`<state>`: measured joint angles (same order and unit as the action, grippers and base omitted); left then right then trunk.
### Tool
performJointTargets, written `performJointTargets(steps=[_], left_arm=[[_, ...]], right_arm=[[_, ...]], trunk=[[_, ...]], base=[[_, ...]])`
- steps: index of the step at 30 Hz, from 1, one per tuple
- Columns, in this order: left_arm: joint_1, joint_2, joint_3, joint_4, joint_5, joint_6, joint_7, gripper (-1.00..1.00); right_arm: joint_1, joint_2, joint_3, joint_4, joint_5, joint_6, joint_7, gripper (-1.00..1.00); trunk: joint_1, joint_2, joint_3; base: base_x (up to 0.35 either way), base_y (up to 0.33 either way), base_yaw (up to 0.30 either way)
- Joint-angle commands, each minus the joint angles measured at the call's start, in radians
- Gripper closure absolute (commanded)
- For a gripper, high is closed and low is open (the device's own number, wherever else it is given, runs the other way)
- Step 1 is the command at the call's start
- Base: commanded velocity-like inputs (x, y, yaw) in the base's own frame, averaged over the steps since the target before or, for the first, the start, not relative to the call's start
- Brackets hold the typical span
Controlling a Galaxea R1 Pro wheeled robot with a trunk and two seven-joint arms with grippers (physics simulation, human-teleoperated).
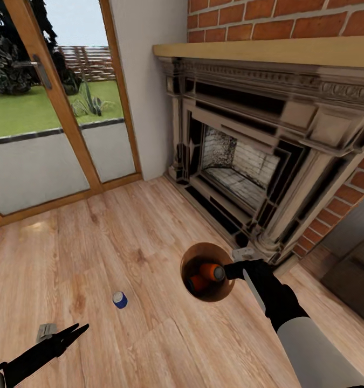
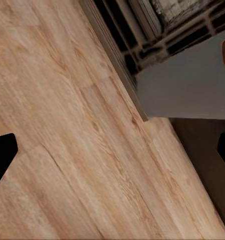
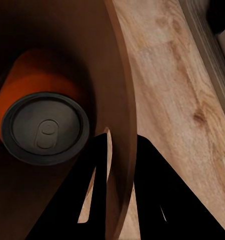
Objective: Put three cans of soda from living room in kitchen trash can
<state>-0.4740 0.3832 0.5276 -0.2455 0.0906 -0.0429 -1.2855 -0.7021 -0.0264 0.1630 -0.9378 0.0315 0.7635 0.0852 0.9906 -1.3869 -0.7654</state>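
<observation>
By fireplace | R gripper clamps bin rim | orange can inside

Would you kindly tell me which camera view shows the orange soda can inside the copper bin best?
The right wrist view: the orange soda can and its grey top sit close inside the round copper bin. The head view shows it smaller.

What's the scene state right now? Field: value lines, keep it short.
room: wood plank floor, brick fireplace, glass door
bin: trash can on the floor by the fireplace
in bin: two orange cans, upper, lower
blue can: on the floor, apart from the bin
right gripper: clamped on the bin's rim
left gripper: low over the floor, holding nothing
</observation>
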Motion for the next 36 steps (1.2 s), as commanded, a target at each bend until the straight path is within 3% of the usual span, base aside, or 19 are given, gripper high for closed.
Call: performJointTargets(steps=[1, 14, 24, 36], left_arm=[[0.000, 0.000, -0.001, 0.000, 0.000, 0.000, 0.000, -1.00], [0.000, 0.000, 0.000, 0.000, 0.000, 0.000, 0.000, -1.00], [0.000, 0.000, 0.000, 0.000, 0.000, -0.001, 0.002, -1.00], [0.000, -0.004, 0.003, 0.001, 0.000, -0.006, 0.023, -1.00]], right_arm=[[0.000, 0.000, -0.001, -0.001, -0.021, 0.000, 0.015, 1.00], [0.000, 0.000, -0.001, -0.001, -0.022, 0.000, 0.015, 1.00], [0.000, 0.000, -0.002, -0.001, -0.022, 0.000, 0.015, 1.00], [0.000, 0.000, -0.002, -0.001, -0.022, 0.000, 0.015, 1.00]], trunk=[[0.000, 0.000, 0.000], [0.000, 0.000, 0.000], [0.000, 0.000, 0.000], [0.000, 0.000, 0.000]], base=[[0.278, 0.230, 0.112], [0.276, 0.231, 0.198], [0.306, 0.185, 0.018], [0.323, 0.017, 0.000]])
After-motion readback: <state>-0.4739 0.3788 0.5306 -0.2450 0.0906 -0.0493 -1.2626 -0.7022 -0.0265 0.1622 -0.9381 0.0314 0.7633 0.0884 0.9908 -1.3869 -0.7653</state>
